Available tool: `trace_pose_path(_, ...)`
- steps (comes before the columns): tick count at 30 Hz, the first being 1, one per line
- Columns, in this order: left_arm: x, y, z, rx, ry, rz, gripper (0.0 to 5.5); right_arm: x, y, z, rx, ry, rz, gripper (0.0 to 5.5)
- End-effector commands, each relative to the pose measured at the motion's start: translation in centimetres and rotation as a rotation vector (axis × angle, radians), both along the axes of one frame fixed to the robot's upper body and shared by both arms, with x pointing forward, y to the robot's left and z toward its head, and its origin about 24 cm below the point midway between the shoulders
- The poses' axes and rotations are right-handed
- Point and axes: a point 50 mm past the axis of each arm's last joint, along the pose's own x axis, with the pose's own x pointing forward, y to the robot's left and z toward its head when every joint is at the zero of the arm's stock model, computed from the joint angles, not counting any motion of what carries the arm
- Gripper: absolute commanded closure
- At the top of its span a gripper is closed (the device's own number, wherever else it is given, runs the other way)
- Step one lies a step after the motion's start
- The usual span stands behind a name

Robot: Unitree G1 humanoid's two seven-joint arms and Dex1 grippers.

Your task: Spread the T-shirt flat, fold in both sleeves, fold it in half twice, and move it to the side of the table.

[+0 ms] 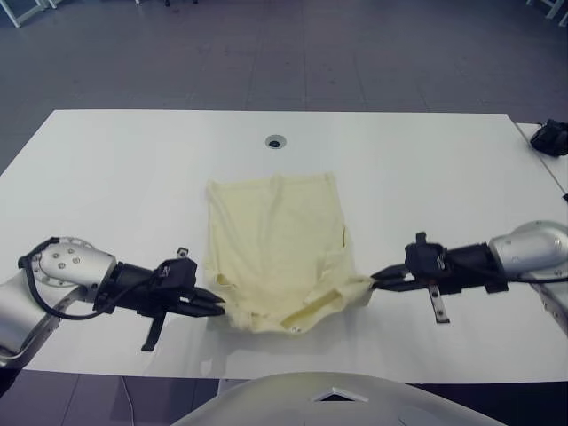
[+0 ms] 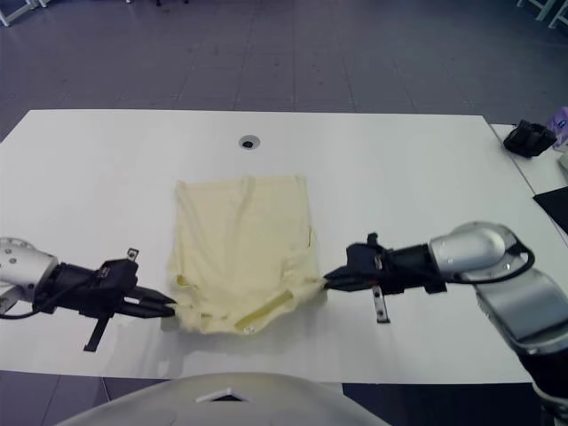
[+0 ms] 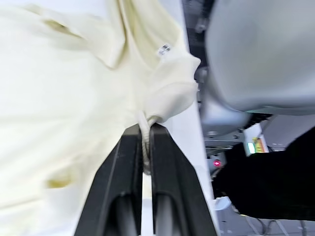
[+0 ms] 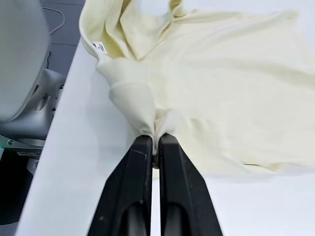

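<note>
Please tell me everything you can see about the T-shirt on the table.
The T-shirt is pale yellow, of soft, thin-looking cloth. It lies near the middle of the white table as a rough rectangle, far edge fairly straight, near edge bunched and wrinkled, with a small white tag showing. The left gripper pinches its near left corner and the right gripper its near right corner, fingers shut on the cloth.

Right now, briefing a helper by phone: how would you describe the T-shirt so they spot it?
On the wide white table, look mid-way, toward the near edge. The T-shirt lies there, its near corners pinched by the left hand and right hand. It is the only soft, pale yellow thing; the round hole beyond it is small and dark.
</note>
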Motion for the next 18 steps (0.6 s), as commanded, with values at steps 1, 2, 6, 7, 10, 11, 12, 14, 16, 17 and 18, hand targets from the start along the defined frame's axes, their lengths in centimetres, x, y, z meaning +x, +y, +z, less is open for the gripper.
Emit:
trace_pose_path(1, 2.4, 0.5, 1.1, 0.012, -0.079, 0.019, 5.48, 4.6, 1.1, 1.5, -0.014, -0.076, -0.019, 5.50)
trace_pose_path(2, 3.0, 0.6, 1.2, 0.013, -0.092, 0.027, 5.48, 5.5, 1.4, 1.8, -0.016, -0.089, -0.020, 5.50)
trace_pose_path(6, 5.3, 0.6, 1.7, -0.016, -0.145, 0.066, 5.48, 8.0, 2.4, 2.5, -0.014, -0.124, -0.014, 5.50)
trace_pose_path(7, 5.7, 0.5, 1.8, -0.025, -0.155, 0.071, 5.48, 8.5, 2.6, 2.6, -0.013, -0.131, -0.011, 5.50)
trace_pose_path(10, 7.2, 0.4, 2.7, -0.045, -0.195, 0.082, 5.48, 9.7, 3.0, 2.9, -0.008, -0.159, -0.010, 5.50)
trace_pose_path(11, 7.7, 0.5, 3.0, -0.049, -0.211, 0.088, 5.48, 10.1, 3.1, 3.0, -0.006, -0.170, -0.012, 5.50)
trace_pose_path(12, 8.2, 0.5, 3.3, -0.050, -0.223, 0.092, 5.48, 10.4, 3.2, 3.1, -0.002, -0.179, -0.016, 5.50)
trace_pose_path(14, 9.1, 0.7, 3.8, -0.047, -0.245, 0.100, 5.48, 11.1, 3.2, 3.4, 0.007, -0.195, -0.024, 5.50)
trace_pose_path(16, 9.8, 1.0, 3.9, -0.039, -0.256, 0.108, 5.48, 11.9, 3.2, 3.7, 0.014, -0.212, -0.038, 5.50)
trace_pose_path(17, 10.1, 1.2, 4.0, -0.036, -0.261, 0.114, 5.48, 12.3, 3.2, 3.7, 0.017, -0.219, -0.045, 5.50)
trace_pose_path(18, 10.5, 1.3, 4.0, -0.033, -0.266, 0.119, 5.48, 12.7, 3.3, 3.7, 0.017, -0.225, -0.055, 5.50)
